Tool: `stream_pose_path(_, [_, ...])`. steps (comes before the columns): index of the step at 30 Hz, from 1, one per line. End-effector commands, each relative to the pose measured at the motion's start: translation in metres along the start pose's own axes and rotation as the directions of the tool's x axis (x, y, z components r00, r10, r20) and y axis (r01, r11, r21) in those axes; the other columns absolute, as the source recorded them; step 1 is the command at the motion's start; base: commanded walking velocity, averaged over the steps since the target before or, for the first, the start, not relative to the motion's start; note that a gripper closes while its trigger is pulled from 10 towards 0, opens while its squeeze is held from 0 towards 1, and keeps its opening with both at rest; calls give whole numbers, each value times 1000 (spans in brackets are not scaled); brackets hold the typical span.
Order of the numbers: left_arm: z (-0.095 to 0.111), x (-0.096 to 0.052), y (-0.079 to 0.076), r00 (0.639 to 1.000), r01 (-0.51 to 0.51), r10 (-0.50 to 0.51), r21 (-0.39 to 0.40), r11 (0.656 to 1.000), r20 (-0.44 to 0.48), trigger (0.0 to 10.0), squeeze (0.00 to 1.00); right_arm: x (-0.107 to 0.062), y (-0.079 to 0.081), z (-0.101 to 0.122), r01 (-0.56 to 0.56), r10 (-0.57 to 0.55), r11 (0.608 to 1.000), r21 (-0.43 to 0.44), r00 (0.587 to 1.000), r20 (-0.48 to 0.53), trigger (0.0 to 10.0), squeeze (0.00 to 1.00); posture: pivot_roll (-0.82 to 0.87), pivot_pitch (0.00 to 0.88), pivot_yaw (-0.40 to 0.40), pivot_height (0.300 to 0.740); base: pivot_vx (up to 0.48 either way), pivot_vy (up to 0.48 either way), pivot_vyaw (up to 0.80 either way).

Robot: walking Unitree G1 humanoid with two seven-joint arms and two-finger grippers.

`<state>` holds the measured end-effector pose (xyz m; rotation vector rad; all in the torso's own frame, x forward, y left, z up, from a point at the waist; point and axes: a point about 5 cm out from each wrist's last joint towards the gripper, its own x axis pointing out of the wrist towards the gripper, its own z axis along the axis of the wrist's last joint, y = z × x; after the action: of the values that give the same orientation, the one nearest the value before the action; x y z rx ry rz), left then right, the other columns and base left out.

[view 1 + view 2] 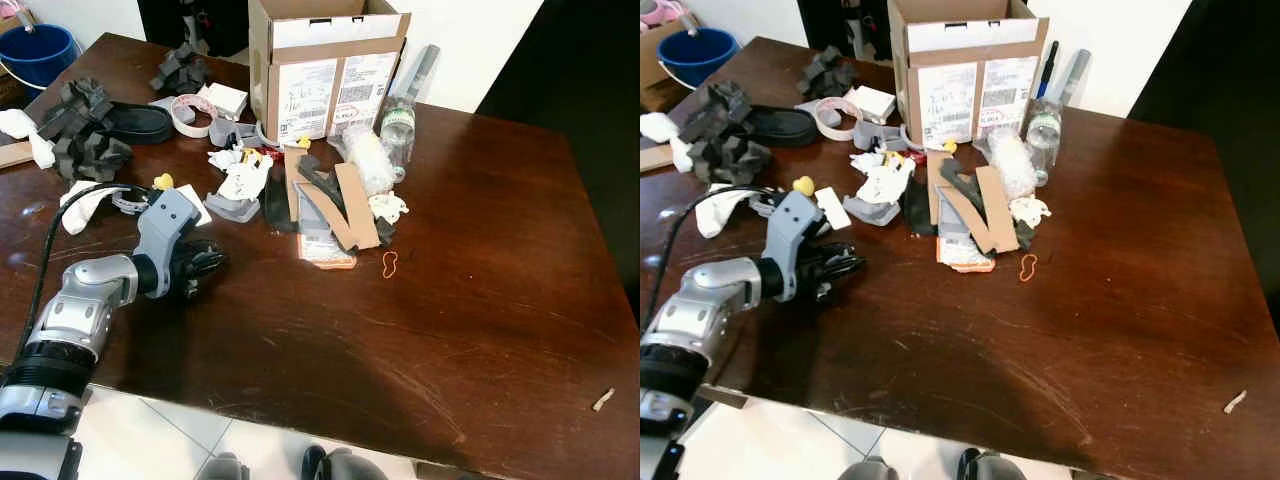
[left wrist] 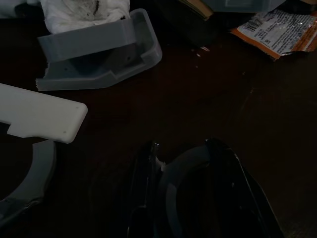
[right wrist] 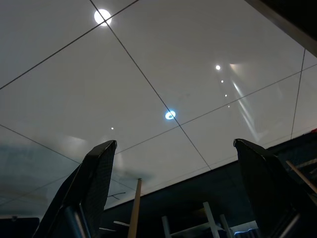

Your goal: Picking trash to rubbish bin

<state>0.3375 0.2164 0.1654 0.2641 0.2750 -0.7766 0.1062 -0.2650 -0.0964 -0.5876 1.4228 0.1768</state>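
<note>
left gripper (image 1: 205, 262) was seen low over the desk (image 1: 480, 300), near its left edge, aimed at the trash pile in the middle. in the left wrist view the fingers (image 2: 148, 188) looked partly open with a grey curved plastic piece between them; an actual hold could not be confirmed, so the state was left as not determinable. right gripper (image 3: 173, 188) was pointed down at the floor, spread wide, nothing held, idle.

trash was spread from the cardboard box (image 1: 320, 70) at the far edge down toward mid-desk: grey curved plastic piece nearest the left gripper, grey plastic bracket with crumpled white paper (image 1: 243, 180) on top of it, orange wrapper (image 1: 325, 250), cardboard strip (image 1: 355, 205), plastic bottle (image 1: 397, 128) beside the box, rubber band (image 1: 389, 264). a blue bucket (image 1: 38, 52) stood beyond the far left corner, judged the likely bin.

step judged: first pick, not yet made. best target judged the bracket: rigid. fingers should be opened before advancing and closed across its thin wall, not the flat base. paper may be dragged along.
</note>
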Motion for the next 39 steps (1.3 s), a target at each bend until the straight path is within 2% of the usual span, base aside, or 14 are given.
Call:
stream_pose_path(1, [-27,8,-15,995,50,-57,-81,995,-83,0,0,1,5,-8,-13,13,1000,-3,999,-31,10000,0,146,249,-96,740,0,0,0])
stream_pose_path(4, [-25,8,-15,997,48,-53,-94,994,-60,0,0,1,5,-7,-13,13,1000,-3,999,-29,10000,0,148,244,-95,740,0,0,0])
stream_pose_path(5, [-9,5,-15,996,60,-50,-137,989,74,0,0,1,6,-5,-13,13,1000,-2,1000,-24,10000,0,151,240,-97,740,0,0,0])
stream_pose_path(11, [16,-2,-13,962,92,-37,-191,977,270,0,0,1,6,-2,-12,12,1000,-2,1000,-16,10000,0,161,228,-97,740,0,0,0])
stream_pose_path(12, [38,-12,-17,895,168,-62,-207,964,442,0,0,1,7,1,-11,11,1000,-3,1000,-9,10000,0,169,221,-97,740,0,0,0])
stream_pose_path(13, [38,-12,-17,895,168,-62,-207,964,442,0,0,1,7,1,-11,11,1000,-3,1000,-9,10000,0,169,221,-97,740,0,0,0])
stream_pose_path(15, [53,-24,-28,809,274,-122,-185,944,574,0,0,1,7,4,-11,11,1000,-6,1000,-1,10000,0,178,211,-96,740,0,0,0])
stream_pose_path(22, [64,-40,-56,667,451,-270,-88,888,694,0,0,0,9,10,-13,13,1000,-5,1000,14,10000,0,193,194,-92,740,0,0,0])
stream_pose_path(24, [64,-43,-74,623,513,-325,-59,856,712,4118,0,0,10,13,-14,14,1000,-2,1000,21,10000,0,200,186,-88,740,0,0,0])
stream_pose_path(25, [64,-43,-74,623,513,-325,-59,856,712,4118,0,0,10,13,-14,14,1000,-2,1000,21,10000,0,200,186,-88,740,0,0,0])
stream_pose_path(26, [62,-42,-83,607,538,-339,-58,841,719,10000,0,0,11,15,-14,14,1000,1,1000,24,10000,0,206,182,-86,740,0,0,0])
stream_pose_path(28, [60,-41,-89,598,553,-344,-62,831,724,10000,0,0,11,15,-14,14,1000,2,1000,27,10000,0,206,182,-86,740,0,0,0])
stream_pose_path(30, [35,-33,-112,658,584,-386,-114,804,647,10000,0,0,13,18,-17,17,1000,5,999,32,10000,0,217,175,-83,740,0,0,0])
stream_pose_path(39, [4,-28,-138,690,617,-337,-277,737,641,10000,0,0,17,23,-28,27,1000,5,999,41,10000,0,233,171,-78,740,0,0,0])
